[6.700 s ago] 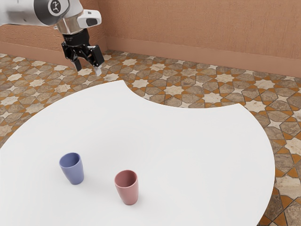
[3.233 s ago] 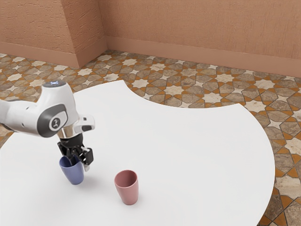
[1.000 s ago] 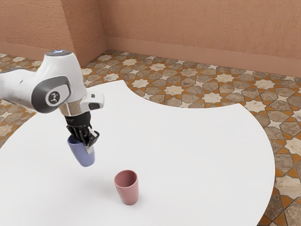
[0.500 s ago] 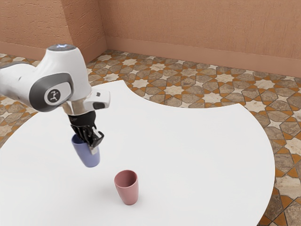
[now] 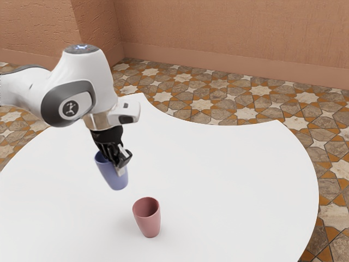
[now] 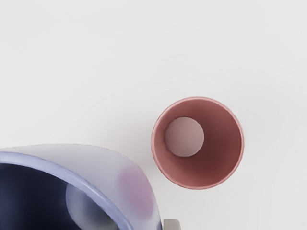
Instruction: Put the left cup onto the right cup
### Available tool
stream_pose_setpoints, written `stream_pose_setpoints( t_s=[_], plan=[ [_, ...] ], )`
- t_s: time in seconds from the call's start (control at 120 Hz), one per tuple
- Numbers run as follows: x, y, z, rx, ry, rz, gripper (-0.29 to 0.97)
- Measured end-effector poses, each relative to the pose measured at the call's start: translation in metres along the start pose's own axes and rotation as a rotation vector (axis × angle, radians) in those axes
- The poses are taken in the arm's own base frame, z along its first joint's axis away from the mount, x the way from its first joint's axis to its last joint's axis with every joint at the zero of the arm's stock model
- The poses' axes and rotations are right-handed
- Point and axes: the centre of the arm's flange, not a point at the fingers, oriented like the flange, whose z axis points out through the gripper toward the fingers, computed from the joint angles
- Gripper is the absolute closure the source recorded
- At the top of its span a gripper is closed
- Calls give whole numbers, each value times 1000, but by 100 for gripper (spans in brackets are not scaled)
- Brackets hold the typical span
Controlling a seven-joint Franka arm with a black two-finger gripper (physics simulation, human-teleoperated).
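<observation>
A blue cup (image 5: 113, 175) hangs in the air above the white table (image 5: 218, 180), tilted, with my gripper (image 5: 117, 164) shut on its rim. It hovers up and toward the exterior view's left of the pink cup (image 5: 146, 216), which stands upright on the table near the front edge. In the wrist view the blue cup's rim and dark inside (image 6: 72, 191) loom large and blurred under my hand, and the pink cup (image 6: 197, 142) shows from above, its mouth open and nothing in it, a short way off the blue cup.
The round white table has a curved notch at its far edge (image 5: 180, 117). Patterned tile floor (image 5: 245, 93) and a brick-coloured wall (image 5: 229, 33) lie beyond it. Broad bare tabletop spreads toward the exterior view's right.
I came down from high up, closed on the blue cup where it stood, and lifted it. Over the last second it has moved up and toward the exterior view's right, nearer the pink cup.
</observation>
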Motion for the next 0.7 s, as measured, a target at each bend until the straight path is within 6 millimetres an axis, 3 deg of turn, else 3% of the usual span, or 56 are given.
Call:
stream_pose_setpoints(
  t_s=[0.7],
  plan=[
    [10, 47, 15, -24, 23, 71, 78]
  ],
)
